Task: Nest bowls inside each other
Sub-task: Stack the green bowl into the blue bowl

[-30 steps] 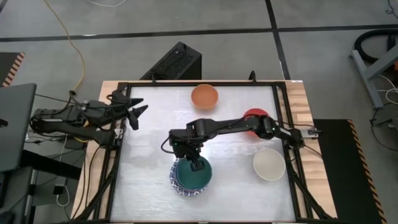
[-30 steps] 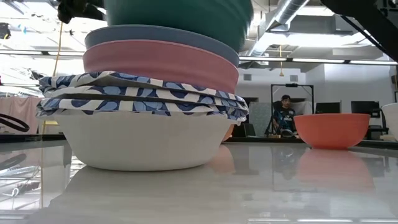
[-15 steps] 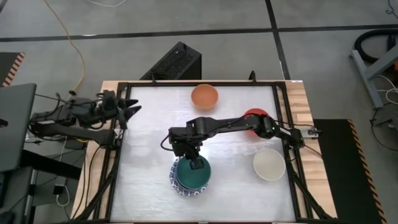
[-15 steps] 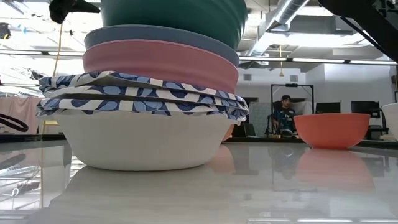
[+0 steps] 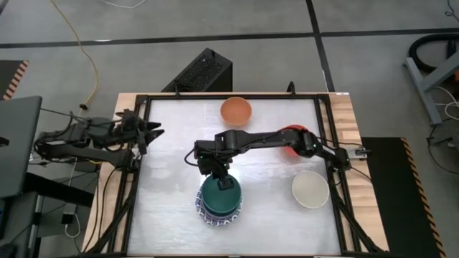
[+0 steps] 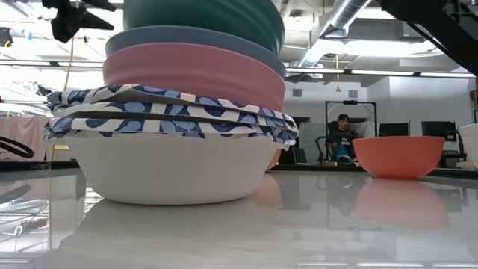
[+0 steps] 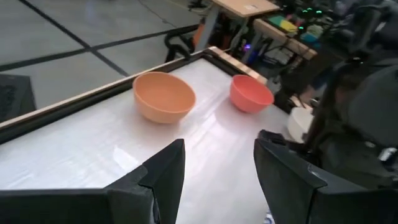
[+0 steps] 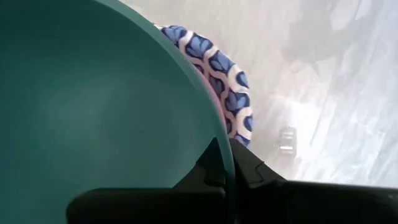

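The right gripper (image 5: 224, 183) is pinching the rim of the teal bowl (image 5: 220, 196), with one finger inside the bowl and one finger outside, and the fingers are pressed tight on the thin edge. The right wrist view is showing this up close: the two dark fingers (image 8: 214, 168) are squeezing the green rim, and the blue-patterned rim (image 8: 225, 81) of a white bowl is peeking out just past it. The teal bowl is sitting on top of a stack right under the gripper. In the low view the teal bowl (image 6: 205, 21) is leaning a little, and below it are lying a dark blue bowl (image 6: 190, 41), a pink bowl (image 6: 196, 73), some patterned rims and a white bowl (image 6: 173, 170) at the bottom on the desk (image 6: 314, 232). The left gripper (image 5: 147, 132) is waiting far away from the stack, over the side edge of the desk, and its fingers (image 7: 163, 171) are spread apart with nothing between them. Out in front of that gripper an orange bowl (image 7: 164, 96) and a red bowl (image 7: 251, 93) are standing on the desk, near each other but not touching. A cream bowl (image 5: 310, 188) is standing alone, well apart from the right gripper, on the other side of the right arm from the red bowl (image 5: 294, 138).
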`<action>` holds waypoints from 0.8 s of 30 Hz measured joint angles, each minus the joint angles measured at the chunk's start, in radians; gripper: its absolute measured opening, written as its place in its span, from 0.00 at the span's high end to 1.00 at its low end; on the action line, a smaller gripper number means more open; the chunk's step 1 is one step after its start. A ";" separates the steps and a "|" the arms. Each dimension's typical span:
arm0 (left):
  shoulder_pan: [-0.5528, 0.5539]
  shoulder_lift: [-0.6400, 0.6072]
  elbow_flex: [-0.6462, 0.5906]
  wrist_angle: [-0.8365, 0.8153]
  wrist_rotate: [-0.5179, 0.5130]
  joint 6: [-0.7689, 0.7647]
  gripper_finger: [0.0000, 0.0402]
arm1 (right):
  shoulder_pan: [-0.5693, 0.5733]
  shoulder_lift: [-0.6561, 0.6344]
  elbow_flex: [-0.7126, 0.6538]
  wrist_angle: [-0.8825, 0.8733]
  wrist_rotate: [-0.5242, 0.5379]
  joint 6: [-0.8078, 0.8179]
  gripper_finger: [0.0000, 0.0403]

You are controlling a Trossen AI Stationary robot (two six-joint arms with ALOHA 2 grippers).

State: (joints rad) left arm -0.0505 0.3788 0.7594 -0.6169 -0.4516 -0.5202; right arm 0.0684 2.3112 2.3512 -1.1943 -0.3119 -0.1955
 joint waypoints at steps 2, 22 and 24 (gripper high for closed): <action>0.000 0.000 -0.006 0.002 -0.021 -0.011 0.55 | -0.001 0.000 0.000 0.000 0.000 0.000 0.97; 0.000 -0.001 -0.006 0.032 -0.019 -0.004 0.55 | 0.020 0.000 0.000 -0.006 -0.003 -0.020 0.96; 0.000 -0.001 -0.006 0.032 -0.019 -0.004 0.55 | 0.020 0.000 0.000 -0.003 -0.003 -0.021 0.94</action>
State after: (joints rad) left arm -0.0509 0.3782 0.7532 -0.5853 -0.4709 -0.5243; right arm 0.0882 2.3116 2.3508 -1.1977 -0.3149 -0.2161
